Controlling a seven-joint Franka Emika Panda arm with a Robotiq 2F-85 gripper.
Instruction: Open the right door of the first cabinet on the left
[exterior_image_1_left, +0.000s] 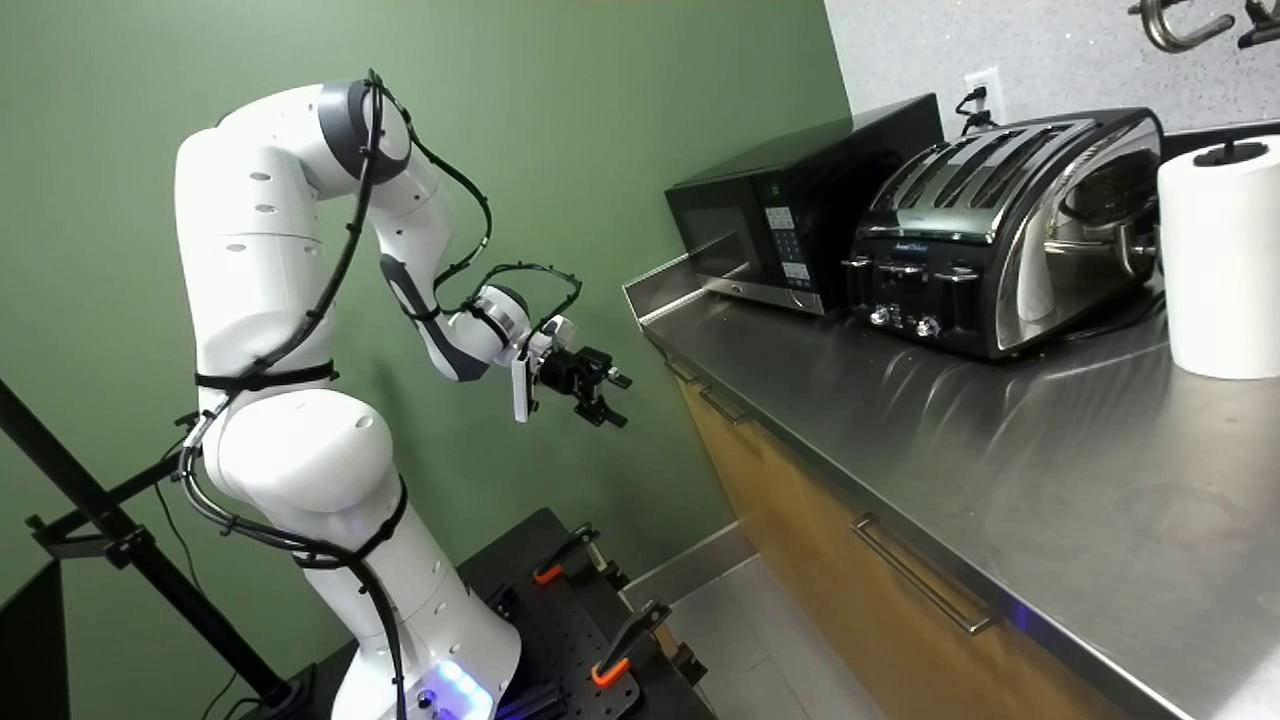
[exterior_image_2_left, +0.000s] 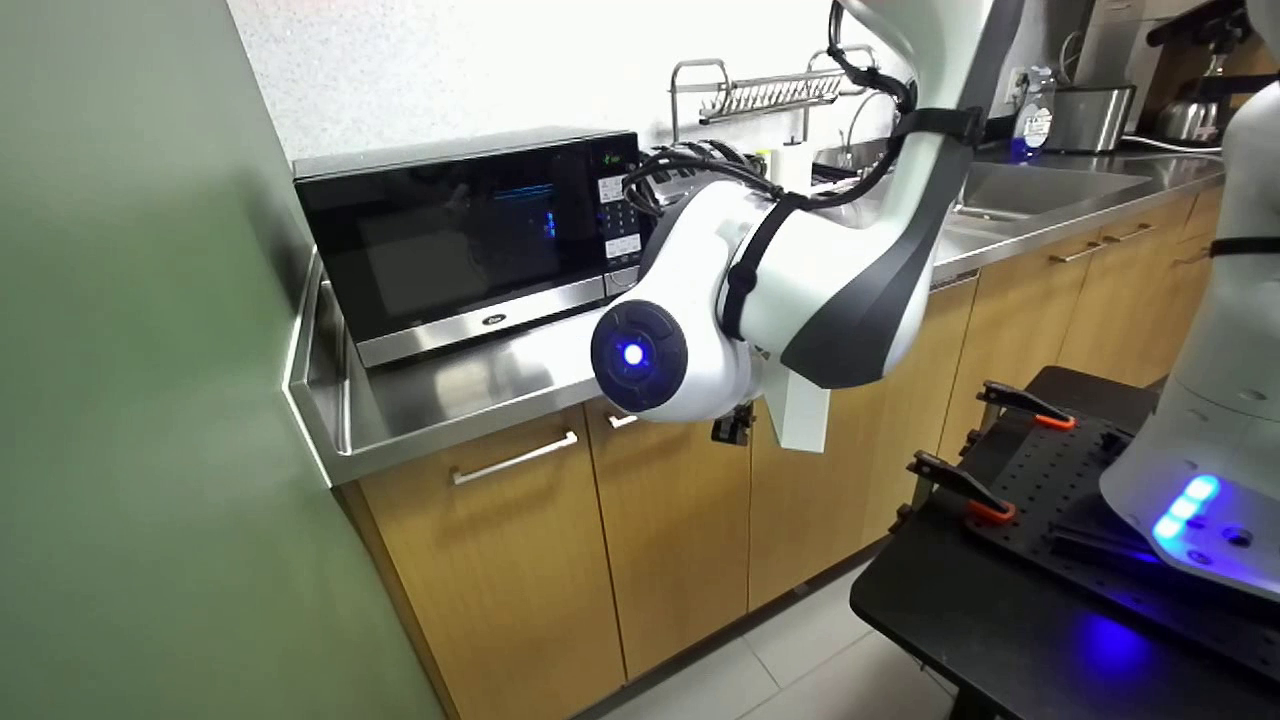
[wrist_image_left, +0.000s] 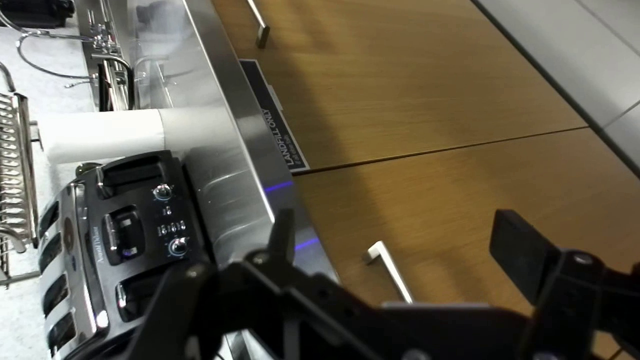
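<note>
Right cabinet door (exterior_image_2_left: 672, 540) sits closed under the steel surface (exterior_image_1_left: 1050, 460), beside the leftmost door (exterior_image_2_left: 490, 560); we see the claw (exterior_image_1_left: 619, 400) spread wide, holding nothing, presumably to straddle the bar handle (wrist_image_left: 396, 274).

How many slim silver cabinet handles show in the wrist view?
2: the upper handle, cut off at the top edge, and the lower handle, seen between the open black jaws. Others may be hidden.

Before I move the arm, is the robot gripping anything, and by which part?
Nothing: the jaws stand open, and the wrist view shows the door handle ungripped.
</note>
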